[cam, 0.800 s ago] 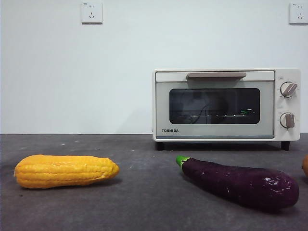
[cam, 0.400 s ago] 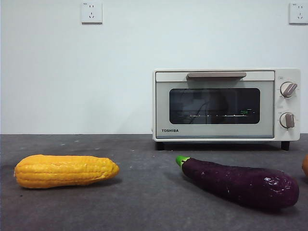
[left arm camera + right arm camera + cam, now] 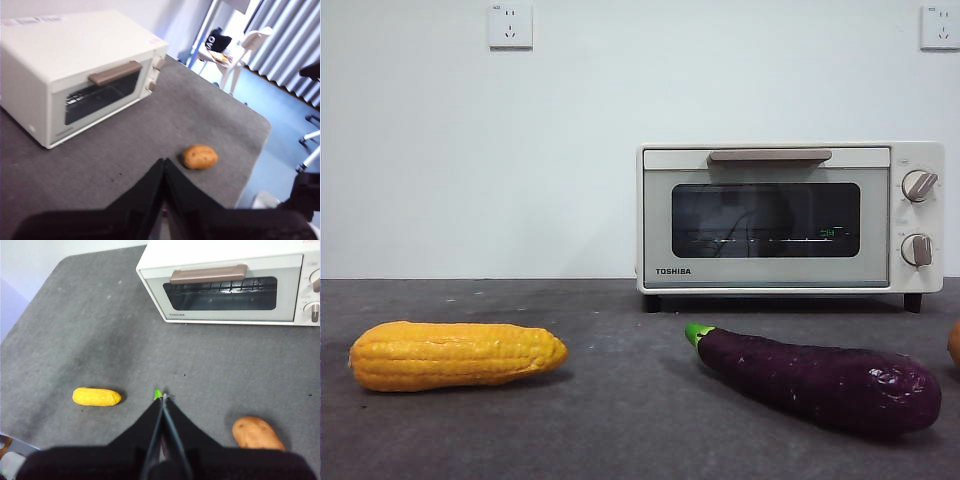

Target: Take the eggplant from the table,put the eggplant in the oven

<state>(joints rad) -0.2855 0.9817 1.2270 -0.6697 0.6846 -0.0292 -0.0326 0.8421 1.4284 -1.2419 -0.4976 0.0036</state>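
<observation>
We see both tools closed, empty | right tool above glossy dark-purple eggplant on dark grey tabletop | cream-white toaster oven ahead, door shut | left tool aloft.

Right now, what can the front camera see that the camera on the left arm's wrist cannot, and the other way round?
Only the front view shows the eggplant and the corn lying apart on the table, plus two wall sockets.

Only the left wrist view shows the left pincer, jaws shut on nothing, the whole potato, and a white chair beyond the table's edge.

Both show the oven, its door closed, and the grey table.
</observation>
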